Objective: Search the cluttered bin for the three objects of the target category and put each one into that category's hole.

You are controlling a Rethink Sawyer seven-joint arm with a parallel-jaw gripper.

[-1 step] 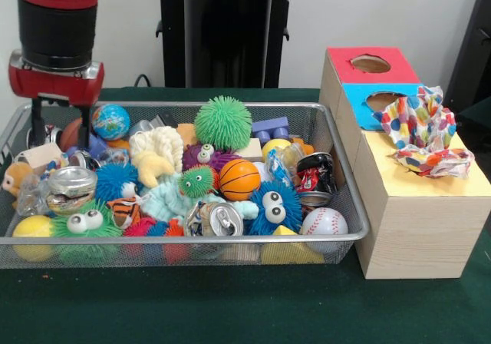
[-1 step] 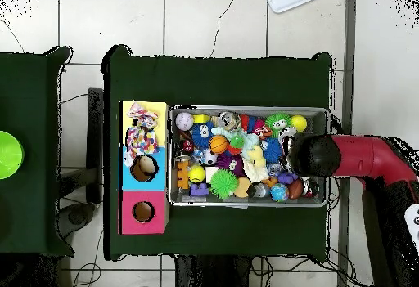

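A: Nearest the lens, front view: baseball (image 1: 324, 221) and dented silver can (image 1: 221, 219) against the front wall of the mesh bin (image 1: 192, 239). Behind them a blue googly-eyed puffball (image 1: 273, 204), an orange basketball (image 1: 238, 179), and a green spiky ball (image 1: 222, 122) toward the back wall.

B: Box?

A: Wooden box (image 1: 418, 229) touches the bin's side. Long axis runs front to back; holes face up. Red panel's hole (image 1: 370, 64) at the far end, blue panel's hole (image 1: 383, 100) next, partly covered by crumpled polka-dot paper (image 1: 423, 131) lying on the yellow end.

B: Overhead add anything?

A: Three coloured sections in line: yellow, blue, red. The paper (image 2: 141, 128) sits on yellow, and the blue hole (image 2: 144, 168) has something brown in it. Arm (image 2: 360, 157) comes in over the bin's end opposite the box.

B: Gripper?

A: Gripper (image 1: 36, 133) hovers over that end of the bin above the toys. It is spread, not clamped.
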